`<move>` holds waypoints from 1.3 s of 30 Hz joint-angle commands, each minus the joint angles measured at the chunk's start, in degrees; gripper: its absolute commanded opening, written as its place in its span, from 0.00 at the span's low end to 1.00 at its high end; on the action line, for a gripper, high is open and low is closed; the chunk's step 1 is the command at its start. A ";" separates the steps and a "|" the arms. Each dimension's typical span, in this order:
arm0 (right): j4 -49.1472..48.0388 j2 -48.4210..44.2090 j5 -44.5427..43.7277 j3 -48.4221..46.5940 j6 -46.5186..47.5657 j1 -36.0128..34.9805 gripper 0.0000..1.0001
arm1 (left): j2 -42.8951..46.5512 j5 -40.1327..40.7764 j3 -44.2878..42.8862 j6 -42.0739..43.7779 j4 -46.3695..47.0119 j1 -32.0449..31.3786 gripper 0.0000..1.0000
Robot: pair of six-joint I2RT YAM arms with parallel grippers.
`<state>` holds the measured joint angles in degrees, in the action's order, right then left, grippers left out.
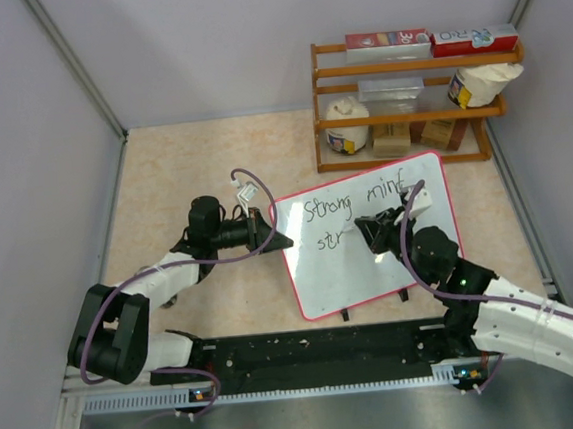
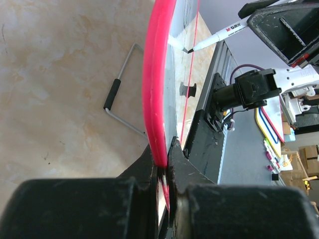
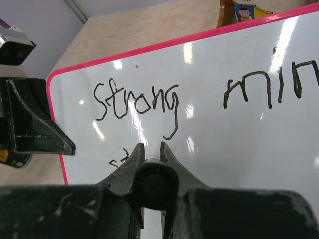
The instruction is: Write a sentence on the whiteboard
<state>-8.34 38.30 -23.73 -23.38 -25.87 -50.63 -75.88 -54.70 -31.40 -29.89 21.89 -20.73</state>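
The whiteboard (image 1: 371, 267) with its thin red frame stands tilted in the middle of the table. Black writing (image 1: 328, 209) reads "Strong" and a longer word starting "min", with "str" begun below it. My left gripper (image 1: 274, 239) is shut on the board's left frame edge (image 2: 157, 74), as the left wrist view (image 2: 167, 149) shows. My right gripper (image 1: 374, 235) is shut on a white marker pen (image 2: 219, 37) whose tip touches the board beside "str". In the right wrist view the pen's black back end (image 3: 154, 186) sits between the fingers (image 3: 149, 147), below "Strong" (image 3: 137, 102).
A wooden rack (image 1: 409, 63) with boxes, jars and bags stands behind the board at the back right. A wire stand with a black grip (image 2: 119, 94) lies on the table behind the board. The black base rail (image 1: 318, 347) runs along the near edge.
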 commanded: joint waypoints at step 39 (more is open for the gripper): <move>1.57 -0.07 -2.47 -1.59 0.12 -0.26 0.00 | -0.50 6.88 1.69 11.26 -2.64 -0.54 0.00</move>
<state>-5.89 37.54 -24.18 -23.70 -26.06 -50.63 -75.88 -54.61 -31.40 -29.89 21.69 -20.69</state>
